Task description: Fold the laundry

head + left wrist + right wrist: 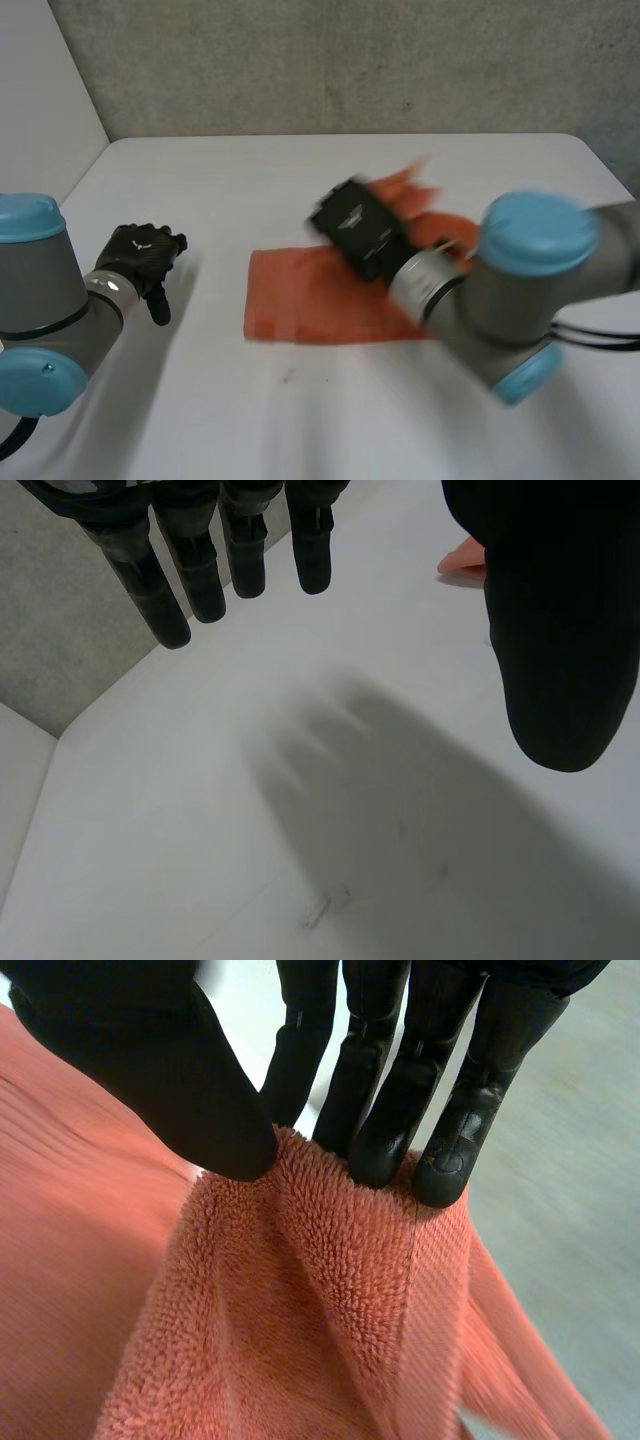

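Note:
An orange towel (310,300) lies on the white table (220,190), its far right part lifted off the surface. My right hand (360,228) is over that raised part, and in the right wrist view the thumb (180,1090) and fingers (390,1110) pinch a bunched fold of the towel (330,1290) at its edge. My left hand (142,255) hovers over bare table well left of the towel, holding nothing. Its fingers (190,560) hang straight and spread, and a small tip of the towel (462,558) peeks out beside its thumb (560,620).
A grey wall (340,60) runs behind the table's far edge. A lighter wall (40,90) stands at the left. The table's right edge (610,160) is near my right arm (520,290).

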You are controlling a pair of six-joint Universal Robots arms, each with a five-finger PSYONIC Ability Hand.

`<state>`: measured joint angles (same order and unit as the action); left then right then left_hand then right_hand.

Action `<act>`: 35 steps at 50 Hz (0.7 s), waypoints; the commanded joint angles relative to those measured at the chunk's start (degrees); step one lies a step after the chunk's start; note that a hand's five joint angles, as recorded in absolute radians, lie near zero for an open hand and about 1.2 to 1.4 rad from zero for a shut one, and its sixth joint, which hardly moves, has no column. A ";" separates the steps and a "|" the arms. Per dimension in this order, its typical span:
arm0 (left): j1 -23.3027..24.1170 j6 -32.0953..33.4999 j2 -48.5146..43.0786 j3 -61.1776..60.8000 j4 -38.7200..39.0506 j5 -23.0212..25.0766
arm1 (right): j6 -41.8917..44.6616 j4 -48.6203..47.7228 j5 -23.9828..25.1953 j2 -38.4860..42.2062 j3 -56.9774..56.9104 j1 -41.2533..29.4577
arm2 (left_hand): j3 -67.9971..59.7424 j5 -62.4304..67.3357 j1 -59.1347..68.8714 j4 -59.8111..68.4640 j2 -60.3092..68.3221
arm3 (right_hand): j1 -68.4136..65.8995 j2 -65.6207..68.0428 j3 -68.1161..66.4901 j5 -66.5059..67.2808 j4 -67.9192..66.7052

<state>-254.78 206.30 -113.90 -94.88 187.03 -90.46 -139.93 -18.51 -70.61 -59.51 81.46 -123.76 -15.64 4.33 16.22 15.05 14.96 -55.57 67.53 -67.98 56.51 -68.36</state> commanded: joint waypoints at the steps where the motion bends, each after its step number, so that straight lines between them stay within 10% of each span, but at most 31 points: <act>1: 0.25 -0.02 0.26 -0.48 0.00 0.02 | 1.76 -0.56 5.40 7.13 2.04 -6.93 | 1.73 -0.41 -2.30 -1.14 -1.05 | -15.49 3.53 -3.08 4.55 -2.71; 4: 0.34 0.07 0.26 -0.57 0.00 0.02 | 1.59 -0.56 2.86 6.17 2.92 -6.41 | 1.89 -0.58 -2.47 -1.30 -1.22 | 45.57 -57.53 57.98 -56.51 58.36; 20: 1.22 0.07 0.26 -1.01 0.00 0.02 | -17.21 5.67 -6.73 -1.92 13.27 13.27 | 2.40 -1.08 -2.98 -1.81 -1.72 | 45.57 -57.53 57.98 -56.51 58.36; 26: 1.31 -0.02 0.17 -1.09 0.00 0.02 | -16.52 6.12 -5.94 -1.57 15.67 18.72 | 2.57 -1.25 -3.14 -1.98 -1.89 | 2.70 -14.66 15.11 -13.64 15.48; 35: 1.92 -0.02 0.34 -1.44 0.00 0.02 | -11.16 7.97 -7.87 0.19 11.89 19.08 | 3.40 -2.09 -3.98 -2.81 -2.73 | -24.43 12.47 -12.02 13.49 -11.64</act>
<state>-253.22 206.31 -113.67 -96.21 187.03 -90.44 -154.41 -11.29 -77.42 -60.11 95.67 -104.51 -14.75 3.67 16.21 14.37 14.19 -51.26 64.36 -64.25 50.99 -64.12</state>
